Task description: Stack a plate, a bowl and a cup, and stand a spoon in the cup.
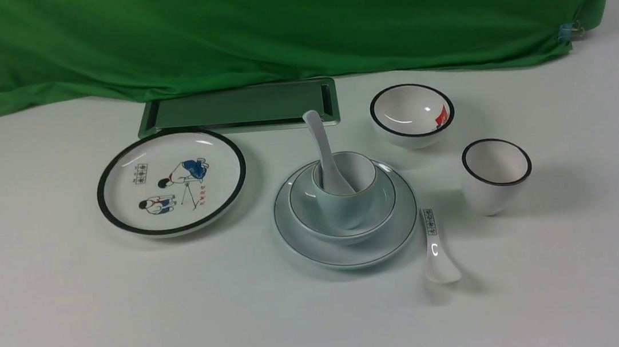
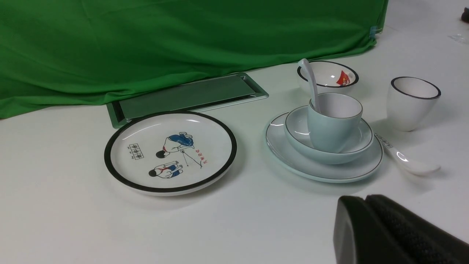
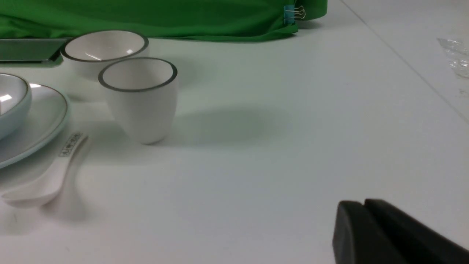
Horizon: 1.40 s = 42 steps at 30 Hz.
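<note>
As seen in the front view, the plate (image 1: pixel 294 243) carries the bowl (image 1: pixel 303 211), with the cup (image 1: pixel 348 209) upright inside it. The spoon (image 1: pixel 322 137) stands in the cup, handle leaning towards 11 o'clock. Taking the stack as dial centre, the figured plate (image 1: pixel 172 182) lies between 9 and 10, the green tray (image 1: pixel 239 107) at 11, the black-rimmed bowl (image 1: pixel 412 114) at 1, the black-rimmed cup (image 1: pixel 497 177) at 3 and the printed spoon (image 1: pixel 439 257) at 4. Both the left gripper (image 2: pixel 366 198) and the right gripper (image 3: pixel 364 202) are found with fingertips together, nothing held, apart from the crockery.
</note>
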Tool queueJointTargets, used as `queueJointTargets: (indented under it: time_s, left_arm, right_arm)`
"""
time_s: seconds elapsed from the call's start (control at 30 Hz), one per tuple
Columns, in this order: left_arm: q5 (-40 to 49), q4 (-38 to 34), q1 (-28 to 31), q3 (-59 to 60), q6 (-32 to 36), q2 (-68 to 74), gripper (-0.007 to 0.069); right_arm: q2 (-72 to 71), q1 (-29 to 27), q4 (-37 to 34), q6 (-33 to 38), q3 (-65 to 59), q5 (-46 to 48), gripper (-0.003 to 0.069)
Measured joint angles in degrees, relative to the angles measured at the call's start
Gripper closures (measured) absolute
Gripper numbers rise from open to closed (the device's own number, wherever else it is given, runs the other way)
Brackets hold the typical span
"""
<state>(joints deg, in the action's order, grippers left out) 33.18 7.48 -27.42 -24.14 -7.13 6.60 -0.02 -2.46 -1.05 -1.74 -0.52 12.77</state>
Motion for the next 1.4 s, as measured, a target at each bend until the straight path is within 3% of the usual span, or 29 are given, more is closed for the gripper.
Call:
queueJointTargets:
  time_s: [0.4, 0.73, 0.97, 1.13, 1.4]
  left_arm:
    - [-3.1, -0.1, 1.4, 1.7, 0.1, -0.1, 0.0653]
    - [-25.3, -11.8, 23.7, 16.2, 14.6, -1.9, 0.0653]
    - [-26.3, -13.9, 28.7, 23.3, 15.1, -6.5, 0.0653]
    - [-25.0, -13.0, 28.8, 24.4, 11.4, -6.5, 0.0653]
    - [-19.8, -12.4, 28.8, 24.5, 11.5, -6.5, 0.0653]
  right_arm:
    - [0.0, 0.0, 0.0, 0.0, 0.0, 0.0, 0.0575]
    - [0.0, 0.0, 0.0, 0.0, 0.0, 0.0, 0.0540]
    - [0.0, 0.0, 0.0, 0.0, 0.0, -0.1, 0.0524]
    - [0.0, 0.0, 0.0, 0.0, 0.0, 0.0, 0.0516]
    - [0.0, 0.0, 0.0, 0.0, 0.0, 0.0, 0.0496]
